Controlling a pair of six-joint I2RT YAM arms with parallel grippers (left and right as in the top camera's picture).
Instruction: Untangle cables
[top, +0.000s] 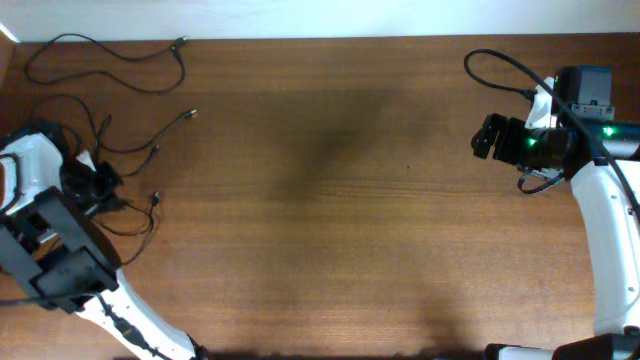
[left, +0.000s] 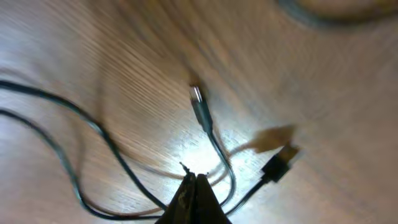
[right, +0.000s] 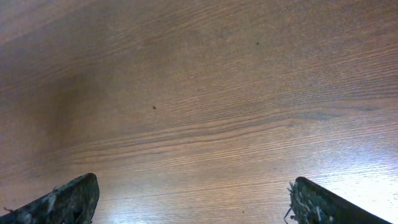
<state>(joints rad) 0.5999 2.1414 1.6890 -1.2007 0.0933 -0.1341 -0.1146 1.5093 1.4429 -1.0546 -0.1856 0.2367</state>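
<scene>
cables bunched at far-left end of table, one looped along far edge. left gripper pinched shut right over them, can't tell if it's got one. right gripper wide open, empty, over table's right end.

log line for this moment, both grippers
left gripper: shut among cables, hold unclear | right gripper: open over table | cables: some overlapping
</scene>
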